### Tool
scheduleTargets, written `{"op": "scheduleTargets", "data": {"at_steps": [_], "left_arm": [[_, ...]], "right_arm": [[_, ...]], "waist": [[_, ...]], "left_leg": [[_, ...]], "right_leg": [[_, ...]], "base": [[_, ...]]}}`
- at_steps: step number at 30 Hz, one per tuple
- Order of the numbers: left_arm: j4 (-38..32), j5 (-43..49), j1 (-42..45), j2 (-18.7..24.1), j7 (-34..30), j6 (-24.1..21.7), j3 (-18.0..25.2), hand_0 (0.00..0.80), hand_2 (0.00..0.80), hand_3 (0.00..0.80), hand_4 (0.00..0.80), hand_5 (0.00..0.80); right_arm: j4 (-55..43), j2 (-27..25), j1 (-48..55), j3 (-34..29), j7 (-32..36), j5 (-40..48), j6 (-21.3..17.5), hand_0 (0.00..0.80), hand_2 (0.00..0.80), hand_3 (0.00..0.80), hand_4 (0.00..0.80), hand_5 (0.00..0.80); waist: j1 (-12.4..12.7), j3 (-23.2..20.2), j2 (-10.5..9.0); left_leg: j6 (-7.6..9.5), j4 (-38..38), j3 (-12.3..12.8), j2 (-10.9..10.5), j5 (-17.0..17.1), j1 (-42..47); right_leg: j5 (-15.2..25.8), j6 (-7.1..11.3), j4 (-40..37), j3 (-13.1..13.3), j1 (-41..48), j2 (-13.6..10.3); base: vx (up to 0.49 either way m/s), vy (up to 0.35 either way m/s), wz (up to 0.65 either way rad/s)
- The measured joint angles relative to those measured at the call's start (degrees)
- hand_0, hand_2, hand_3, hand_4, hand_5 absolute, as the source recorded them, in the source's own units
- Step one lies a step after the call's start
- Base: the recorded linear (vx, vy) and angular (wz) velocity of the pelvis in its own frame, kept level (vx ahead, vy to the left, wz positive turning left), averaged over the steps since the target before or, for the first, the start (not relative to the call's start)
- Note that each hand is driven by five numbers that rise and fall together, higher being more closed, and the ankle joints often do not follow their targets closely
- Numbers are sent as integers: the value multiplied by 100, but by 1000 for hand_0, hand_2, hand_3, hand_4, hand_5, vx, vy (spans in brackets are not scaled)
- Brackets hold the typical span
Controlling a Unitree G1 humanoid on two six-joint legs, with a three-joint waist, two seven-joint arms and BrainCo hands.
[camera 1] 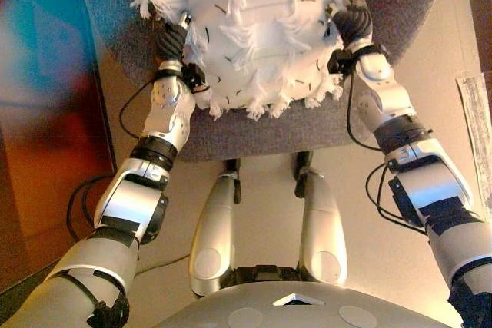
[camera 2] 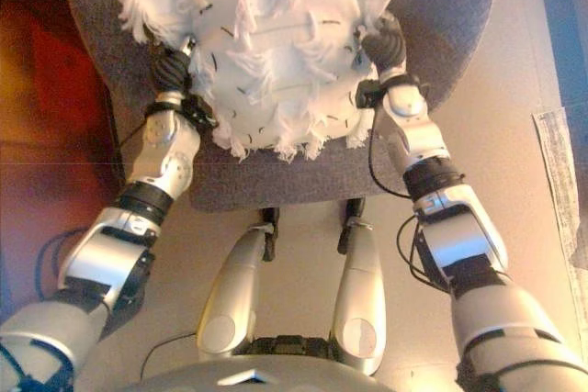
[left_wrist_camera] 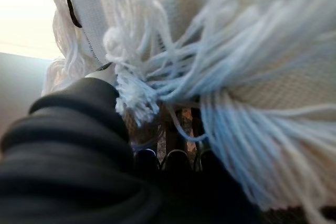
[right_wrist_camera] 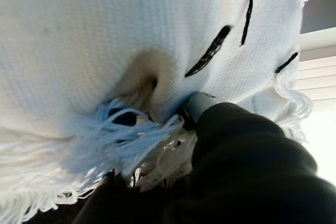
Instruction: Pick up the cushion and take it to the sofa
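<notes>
Left eye view: white fringed cushion w/ short black dashes is being set down on a grey upholstered chair seat, filling most of it. Left hand is pressing against the cushion's left edge, right hand against its right edge, so the two are bracketing it from opposite sides. Fingers on both are buried in tassels here, can't tell their state. A sheet of paper is lying on the floor off to the right. Right eye view: same setup, cushion held by both hands, being set down on the seat. Left wrist view: dark ribbed cover is filling the corner, yarn tassels are hanging across everything; dark fingertips are prob. tucked under the fringe, but curled or straight I can't tell. Right wrist view: knit fabric is dimpling inward beside the ribbed cover, suggesting something pushing in, fingers themselves hidden. Handling: looks light, soft, v. squashy; fringe will slip and shed grip, so squeezing the padded body from both sides, mid-edge, is looking safer than grabbing tassels.
</notes>
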Motion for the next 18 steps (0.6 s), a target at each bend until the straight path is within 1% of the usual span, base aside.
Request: {"op": "scheduleTargets", "data": {"at_steps": [2, 6, 15, 17, 18], "left_arm": [[122, -125, -151, -18, 32, 11, -8, 800, 800, 800, 800, 800], [129, -129, -368, 16, 165, 153, -81, 800, 800, 800, 800, 800], [124, -127, -596, 70, 247, 300, -119, 800, 800, 800, 800, 800], [124, -124, -650, 105, 281, 405, -160, 800, 800, 800, 800, 800], [126, -126, -745, 170, 329, 558, -265, 800, 800, 800, 800, 800]], "right_arm": [[96, 0, -128, 7, -25, -51, 1, 800, 800, 800, 800, 800], [161, -129, -290, 35, -75, -48, 58, 800, 800, 800, 800, 800], [265, -291, -545, 125, -145, -46, 126, 800, 800, 800, 800, 800], [350, -293, -608, 150, -153, -45, 130, 800, 800, 800, 800, 800], [512, -301, -736, 223, -161, -41, 168, 800, 800, 800, 800, 800]], "waist": [[-2, 12, -2], [0, 12, -3], [7, 13, -4], [7, 15, -6], [8, 20, -14]], "left_leg": [[-29, 109, -21, -9, -34, -75], [-60, 251, -104, -24, -68, -208], [-42, 321, -146, -5, -112, -316], [-28, 315, -148, -4, -103, -320], [-26, 307, -149, -6, -98, -323]], "right_leg": [[-69, -14, 146, -2, -78, -21], [-172, -28, 337, -34, -184, -44], [-230, -19, 424, -72, -247, -59], [-233, -16, 424, -76, -246, -70], [-230, -14, 415, -80, -246, -74]], "base": [[29, 2, 6], [33, 2, 9], [47, -3, 5], [33, -6, 3], [0, 0, 0]]}}
